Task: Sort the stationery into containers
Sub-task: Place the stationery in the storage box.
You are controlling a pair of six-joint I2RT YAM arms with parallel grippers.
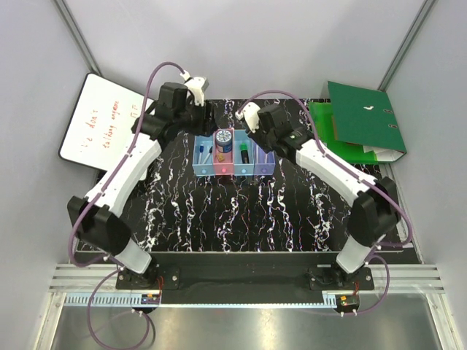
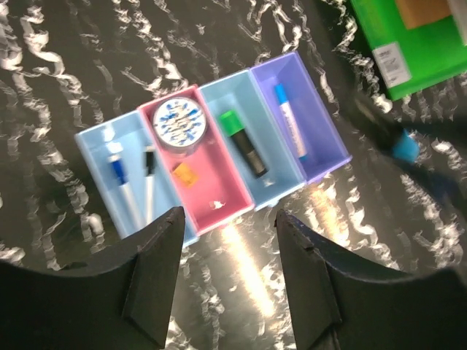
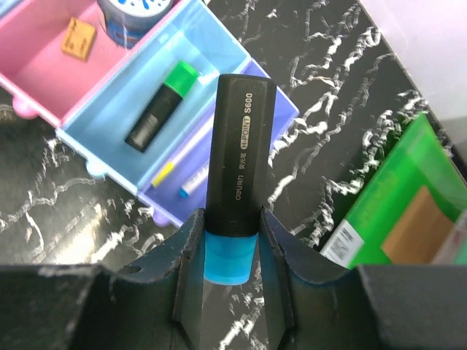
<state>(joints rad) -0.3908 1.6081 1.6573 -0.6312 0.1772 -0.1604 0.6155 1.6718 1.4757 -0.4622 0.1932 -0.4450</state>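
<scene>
Arms (image 1: 128,171) — white shells, blk joints, purple cables (image 1: 151,84); pincer fingers (image 2: 157,270) matte blk.

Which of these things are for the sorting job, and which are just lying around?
For the job:
row of bins
two white markers
round blue tub
orange piece
green highlighter
blue-capped white marker
black highlighter, held in the right pincer

Just lying about:
green binder
whiteboard
</scene>
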